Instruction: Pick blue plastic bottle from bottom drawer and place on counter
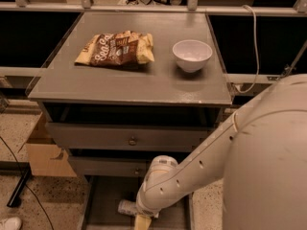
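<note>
We see the gripper [142,220] low in the bottom drawer [103,200], just beside the blue plastic bottle [125,207] lying there; whether it grasps the bottle we cannot tell. The bench [120,85] carries a chip bag [116,49] and a white bowl [192,54].

The gripper [143,221], at the very bottom of the view, is pale yellow. Just above it sits a round white wrist [157,178]. Behind it the smooth white arm [254,166] widens, with small dark screw holes [200,165].
</note>
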`<state>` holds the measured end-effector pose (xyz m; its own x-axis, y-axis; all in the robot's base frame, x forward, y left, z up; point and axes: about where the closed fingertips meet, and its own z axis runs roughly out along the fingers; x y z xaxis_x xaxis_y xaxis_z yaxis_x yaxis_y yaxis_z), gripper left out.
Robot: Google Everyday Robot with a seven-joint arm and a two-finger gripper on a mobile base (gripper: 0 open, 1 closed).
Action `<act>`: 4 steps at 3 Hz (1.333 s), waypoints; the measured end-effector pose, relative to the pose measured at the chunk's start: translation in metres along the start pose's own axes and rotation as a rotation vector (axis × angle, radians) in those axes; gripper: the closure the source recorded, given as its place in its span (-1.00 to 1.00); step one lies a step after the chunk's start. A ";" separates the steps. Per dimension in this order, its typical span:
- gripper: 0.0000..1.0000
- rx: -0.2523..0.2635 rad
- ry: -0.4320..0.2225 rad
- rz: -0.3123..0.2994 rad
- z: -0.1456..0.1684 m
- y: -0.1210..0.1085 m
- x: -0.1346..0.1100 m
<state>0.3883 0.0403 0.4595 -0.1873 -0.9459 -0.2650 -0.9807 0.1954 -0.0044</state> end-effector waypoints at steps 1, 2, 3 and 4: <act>-1.00 -0.022 0.037 0.020 0.045 -0.011 0.004; -1.00 -0.022 0.037 0.020 0.045 -0.011 0.004; -1.00 -0.045 0.034 0.024 0.060 -0.008 0.005; -1.00 -0.087 0.064 0.076 0.101 -0.008 0.029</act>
<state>0.3966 0.0370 0.3546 -0.2614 -0.9443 -0.1997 -0.9643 0.2463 0.0976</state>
